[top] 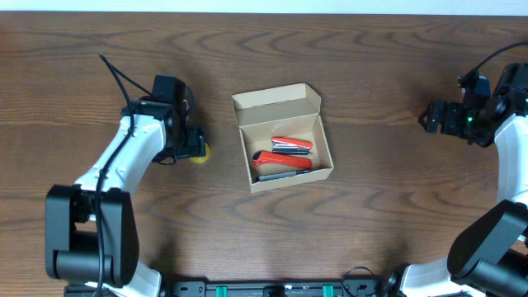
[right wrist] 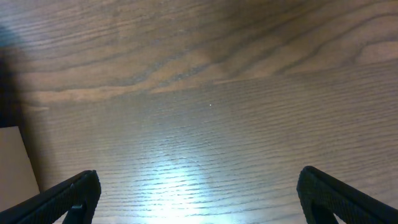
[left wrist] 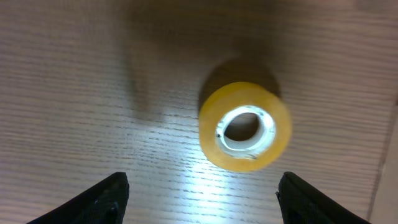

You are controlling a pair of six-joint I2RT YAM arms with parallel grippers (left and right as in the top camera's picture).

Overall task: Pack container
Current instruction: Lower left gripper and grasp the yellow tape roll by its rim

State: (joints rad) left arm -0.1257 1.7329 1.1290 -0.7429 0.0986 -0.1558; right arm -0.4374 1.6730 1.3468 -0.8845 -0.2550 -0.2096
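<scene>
The container [top: 276, 101] sits mid-table [top: 379, 206], its flap lid open at the far side and 2 red items [top: 290, 146] lying inside. Well to its left, the left gripper [left wrist: 202, 199] is spread wide and holds nothing, with the yellow tape roll [left wrist: 245, 126] lying flat on the wood just ahead, touching neither finger. The right gripper [right wrist: 199, 196] is likewise wide open and empty above bare wood, well right of the container.
</scene>
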